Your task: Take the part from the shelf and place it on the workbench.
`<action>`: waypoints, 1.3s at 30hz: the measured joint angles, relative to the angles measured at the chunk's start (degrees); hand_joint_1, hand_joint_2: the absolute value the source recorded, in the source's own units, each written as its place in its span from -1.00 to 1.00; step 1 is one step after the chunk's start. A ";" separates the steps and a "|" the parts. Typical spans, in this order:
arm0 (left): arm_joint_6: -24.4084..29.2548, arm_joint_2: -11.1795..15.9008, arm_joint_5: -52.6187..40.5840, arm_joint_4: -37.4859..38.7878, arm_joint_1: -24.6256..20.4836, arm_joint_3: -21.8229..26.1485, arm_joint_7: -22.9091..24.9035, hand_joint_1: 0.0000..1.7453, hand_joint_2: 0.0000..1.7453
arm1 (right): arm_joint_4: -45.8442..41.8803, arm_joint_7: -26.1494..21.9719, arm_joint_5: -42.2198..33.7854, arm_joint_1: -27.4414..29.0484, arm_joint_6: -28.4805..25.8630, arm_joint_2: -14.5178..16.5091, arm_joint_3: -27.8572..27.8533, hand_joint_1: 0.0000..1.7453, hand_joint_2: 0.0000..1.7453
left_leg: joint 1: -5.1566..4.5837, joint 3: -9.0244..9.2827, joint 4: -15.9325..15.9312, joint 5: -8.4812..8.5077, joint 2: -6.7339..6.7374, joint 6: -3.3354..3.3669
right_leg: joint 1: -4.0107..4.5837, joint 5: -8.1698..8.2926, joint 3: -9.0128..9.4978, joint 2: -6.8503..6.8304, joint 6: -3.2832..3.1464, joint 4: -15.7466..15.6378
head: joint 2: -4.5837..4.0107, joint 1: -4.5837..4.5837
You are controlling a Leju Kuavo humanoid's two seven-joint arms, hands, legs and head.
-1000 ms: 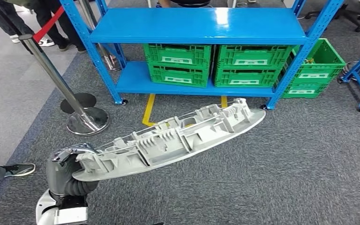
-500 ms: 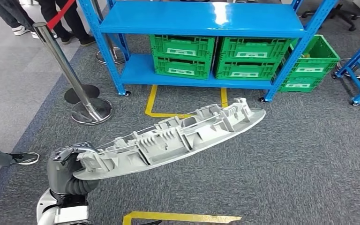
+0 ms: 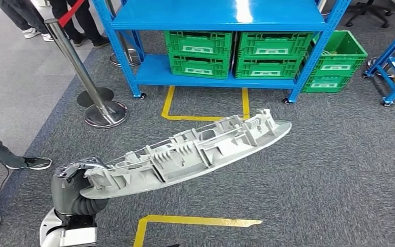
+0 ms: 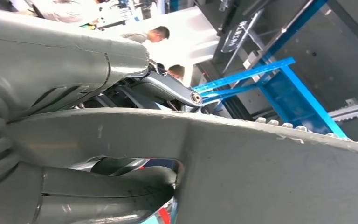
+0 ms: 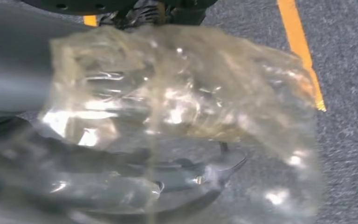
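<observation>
Head view: the left hand (image 3: 73, 181) grips one end of the long grey part (image 3: 187, 153), fingers wrapped over its ribbed upper side. The part hangs in the air above the grey carpet (image 3: 329, 170), slanting away from the hand toward the blue shelf (image 3: 218, 20), its far tip well short of the shelf's lower deck. Green crates (image 3: 239, 54) sit on that lower deck, and another green crate (image 3: 337, 62) stands on the floor just beside the shelf's right post. Yellow floor tape (image 3: 195, 222) runs under the part, on the side away from the shelf. A chrome stanchion (image 3: 90, 85) stands near the shelf's left post, with people's shoes (image 3: 33, 163) farther out.

Left wrist view shows the thumb (image 4: 107, 198) pressed against the part's smooth underside (image 4: 270, 177) (the grip looks firm).

Right wrist view: the right hand (image 5: 121, 186) is blurred behind a clear film, so I cannot tell how its fingers lie.
</observation>
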 joint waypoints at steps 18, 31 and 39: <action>-1.22 -0.08 0.03 0.27 -0.04 0.04 0.02 1.00 1.00 | -1.09 0.91 1.56 0.47 0.40 0.35 -0.21 -1.00 -1.00 | -1.21 -4.94 -6.57 5.81 0.81 1.83 | -0.40 -7.59 9.08 0.50 2.39 0.73 | 0.01 0.41; -1.61 0.03 -0.03 0.29 0.60 -0.02 0.01 1.00 1.00 | -2.19 1.29 3.08 1.18 1.41 1.38 -1.16 -1.00 -1.00 | -0.81 -3.28 -0.80 2.46 0.04 1.17 | 0.07 -7.16 8.02 0.24 0.19 -0.20 | 0.00 0.16; -1.63 -0.09 -0.47 0.23 0.71 0.12 -0.01 1.00 1.00 | -2.84 1.21 4.50 1.01 1.94 2.03 -2.01 -1.00 -1.00 | -1.19 -0.79 -7.70 2.89 -0.17 1.34 | 0.14 -5.94 6.92 0.23 0.25 -1.25 | 0.00 0.56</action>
